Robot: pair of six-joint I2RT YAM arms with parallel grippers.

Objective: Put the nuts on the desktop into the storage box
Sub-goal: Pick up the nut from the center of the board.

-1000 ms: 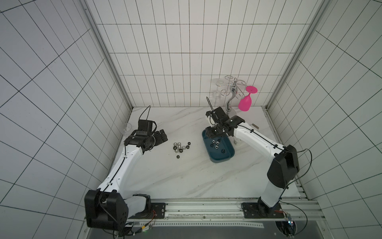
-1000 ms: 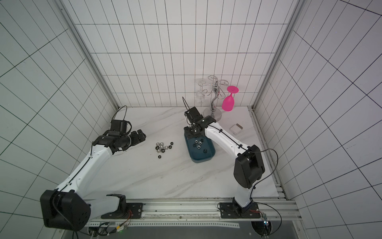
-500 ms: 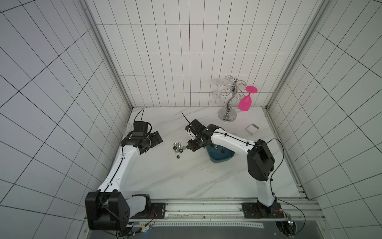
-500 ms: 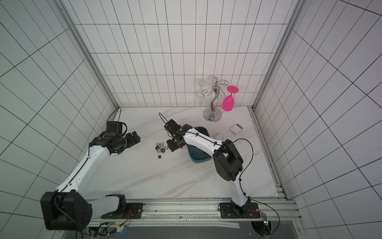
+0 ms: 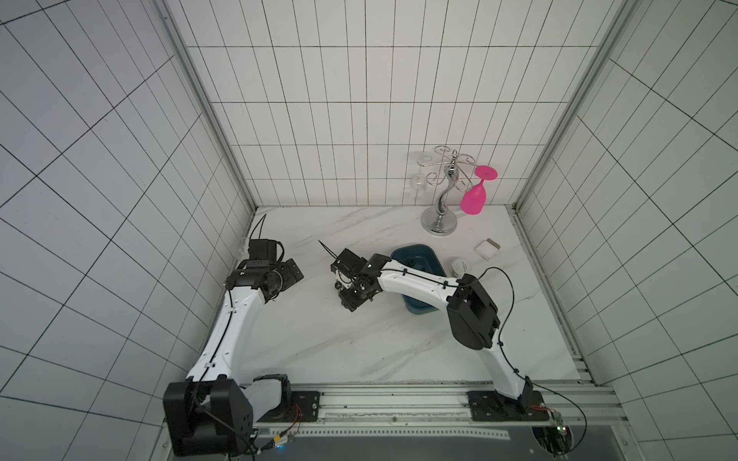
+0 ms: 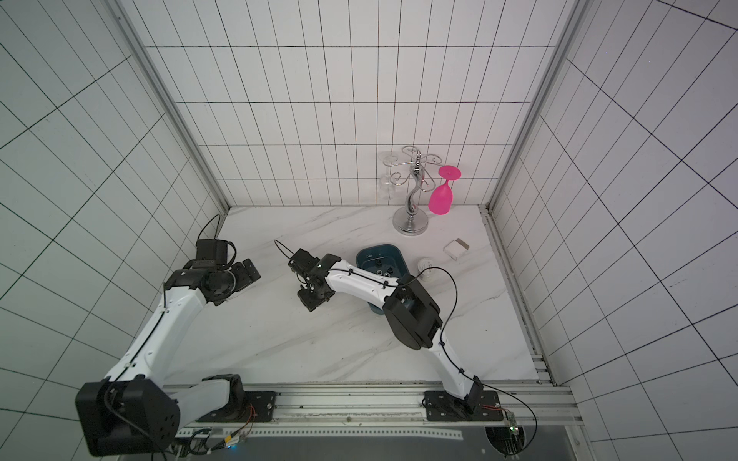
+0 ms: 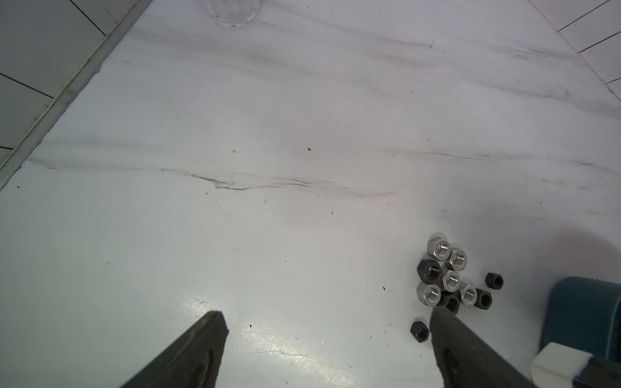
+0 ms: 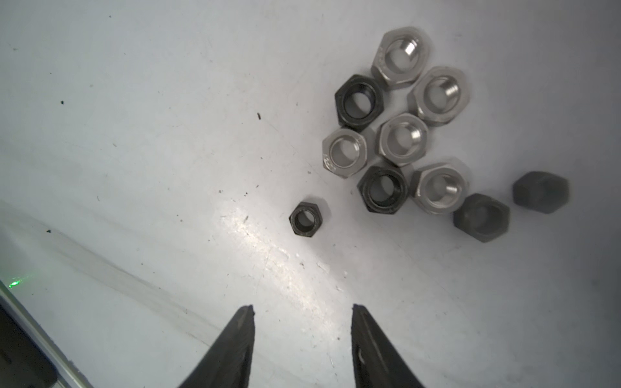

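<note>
R claw (image 8: 302,310) swung from box (image 5: 415,250) to nuts (image 8: 400,134) | jaws narrow, empty | lone black nut (image 8: 305,220) dead ahead of gap | L claw (image 7: 327,317) wide, farther

Marble desktop (image 5: 319,339) w/ nuts (image 8: 401,139) cluster, storage box (image 5: 415,259), jar (image 5: 461,266), block (image 5: 487,249), rack (image 5: 439,225)

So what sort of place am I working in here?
Probably a robot test booth, not a real kitchen: white tiled walls box in a marble-patterned desktop, a metal mounting rail runs along its front, and a wine-glass stand sits at the back.
</note>
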